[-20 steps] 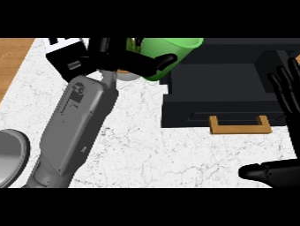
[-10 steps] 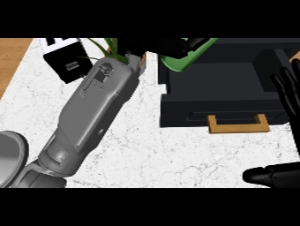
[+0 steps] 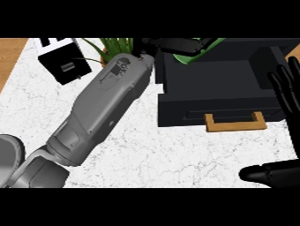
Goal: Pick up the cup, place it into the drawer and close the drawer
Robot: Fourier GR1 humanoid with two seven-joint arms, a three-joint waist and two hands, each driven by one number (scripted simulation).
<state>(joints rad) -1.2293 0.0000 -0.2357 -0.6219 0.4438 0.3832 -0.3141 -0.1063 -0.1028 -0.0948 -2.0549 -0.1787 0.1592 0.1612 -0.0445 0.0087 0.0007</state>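
Carrying the cup (image 3: 193,56), the left hand (image 3: 177,44) has its fingers curled round it above the far edge of the open drawer (image 3: 219,84), presumably so it can be set inside; the right hand (image 3: 297,95) rests open at the right, fingers up, beside the drawer. Compared with half a second ago, the cup sits further over the drawer; the plant (image 3: 115,45) and black box (image 3: 65,64) on the bench (image 3: 178,150) lie left of the hand.

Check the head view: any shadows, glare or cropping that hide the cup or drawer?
Head view: lighting flat, no glare; the black drawer interior reads as one dark mass with little shading. The green cup is mostly hidden by the left hand and cut by the top edge. The right hand rests open at the right edge, partly cropped.
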